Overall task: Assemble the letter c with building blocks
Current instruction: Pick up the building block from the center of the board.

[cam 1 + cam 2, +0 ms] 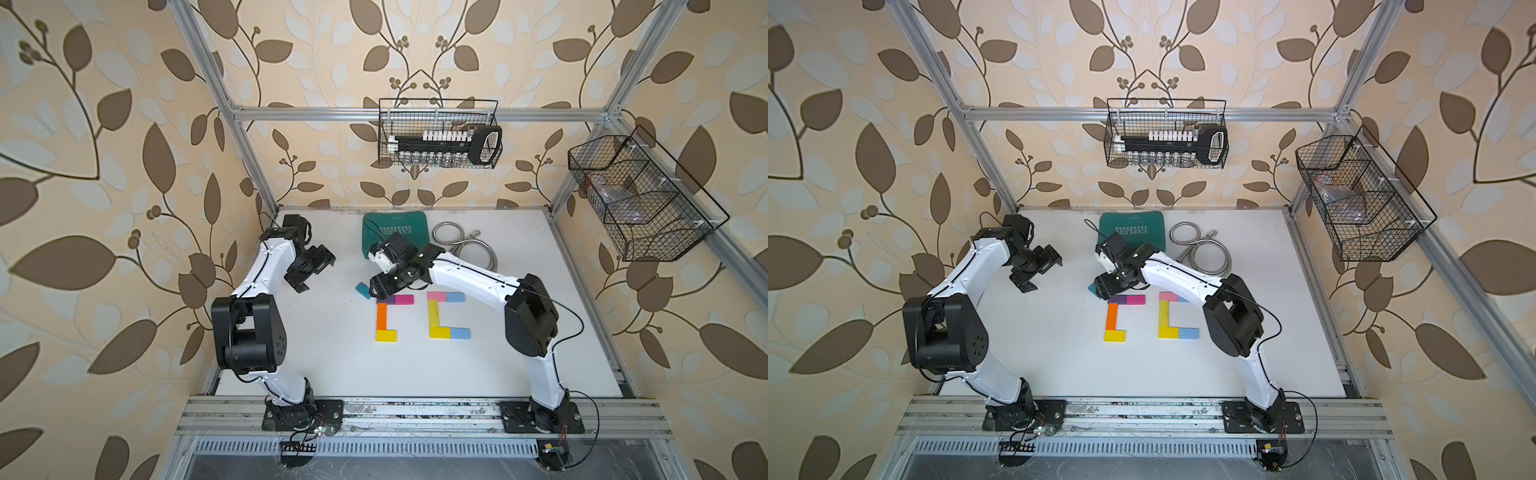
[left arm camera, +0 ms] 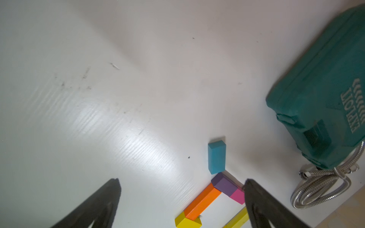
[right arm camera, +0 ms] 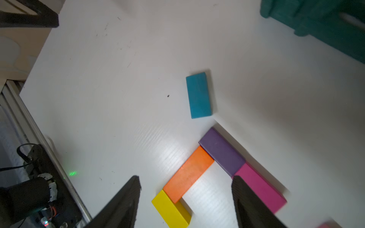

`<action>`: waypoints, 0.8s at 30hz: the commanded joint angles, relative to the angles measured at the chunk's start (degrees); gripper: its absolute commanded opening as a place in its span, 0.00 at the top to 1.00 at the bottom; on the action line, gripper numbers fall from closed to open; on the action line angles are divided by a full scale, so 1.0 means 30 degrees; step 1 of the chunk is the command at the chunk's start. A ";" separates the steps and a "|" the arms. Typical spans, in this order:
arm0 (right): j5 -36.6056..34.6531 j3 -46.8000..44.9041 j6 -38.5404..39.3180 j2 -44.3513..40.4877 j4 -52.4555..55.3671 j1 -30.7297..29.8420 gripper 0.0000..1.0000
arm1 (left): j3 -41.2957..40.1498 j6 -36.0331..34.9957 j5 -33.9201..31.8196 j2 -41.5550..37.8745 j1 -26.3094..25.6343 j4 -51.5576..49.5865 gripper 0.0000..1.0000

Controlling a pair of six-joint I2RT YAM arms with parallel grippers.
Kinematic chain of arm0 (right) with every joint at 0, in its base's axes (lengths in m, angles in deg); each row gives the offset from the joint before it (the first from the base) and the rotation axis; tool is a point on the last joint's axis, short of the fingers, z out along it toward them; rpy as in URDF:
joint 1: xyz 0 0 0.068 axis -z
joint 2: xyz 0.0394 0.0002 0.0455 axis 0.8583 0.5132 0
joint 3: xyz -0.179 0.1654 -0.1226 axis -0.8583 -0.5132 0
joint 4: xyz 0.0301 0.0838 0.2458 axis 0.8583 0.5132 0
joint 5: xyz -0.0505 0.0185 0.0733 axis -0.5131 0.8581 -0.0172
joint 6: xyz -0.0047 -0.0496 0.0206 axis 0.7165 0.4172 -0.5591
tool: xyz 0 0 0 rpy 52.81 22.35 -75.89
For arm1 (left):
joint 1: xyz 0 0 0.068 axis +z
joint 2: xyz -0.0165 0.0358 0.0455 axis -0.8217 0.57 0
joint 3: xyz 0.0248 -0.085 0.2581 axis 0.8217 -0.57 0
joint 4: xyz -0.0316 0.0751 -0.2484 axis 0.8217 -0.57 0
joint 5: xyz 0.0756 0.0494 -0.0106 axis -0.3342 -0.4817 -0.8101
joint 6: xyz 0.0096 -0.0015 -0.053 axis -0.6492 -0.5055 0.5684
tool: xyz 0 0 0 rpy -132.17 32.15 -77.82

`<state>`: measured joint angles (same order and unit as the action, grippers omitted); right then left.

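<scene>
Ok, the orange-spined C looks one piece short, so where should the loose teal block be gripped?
Take the teal block mid-length, jaws across its two long sides, coming straight down. It lies flat on the table, and one short end sits close to the purple block, leaving little room there.
</scene>
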<state>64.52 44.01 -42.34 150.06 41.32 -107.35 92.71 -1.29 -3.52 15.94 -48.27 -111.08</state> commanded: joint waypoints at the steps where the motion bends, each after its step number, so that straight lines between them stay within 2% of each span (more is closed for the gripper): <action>1: -0.1512 0.2380 0.2010 0.1863 0.2061 -0.0428 0.30 | -0.0584 -0.0160 0.1321 -0.1313 0.0476 0.0432 0.01; 9: -0.2689 0.7400 0.2747 0.5744 0.4079 -0.0848 0.31 | -0.1796 -0.0448 0.2982 -0.1412 0.3021 0.1438 0.01; 17: -0.3300 1.0979 0.3122 0.8288 0.4579 -0.0788 0.32 | -0.1918 -0.0570 0.3921 -0.1297 0.3279 0.1864 0.01; 24: -0.3306 1.1267 0.3019 0.9208 0.4431 -0.0747 0.32 | -0.1765 -0.0533 0.4262 -0.1526 0.3326 0.1880 0.01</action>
<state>55.69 76.51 -33.73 175.63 53.14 -109.73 87.27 -1.95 7.82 13.82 -38.54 -105.61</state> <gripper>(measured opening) 0.681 0.989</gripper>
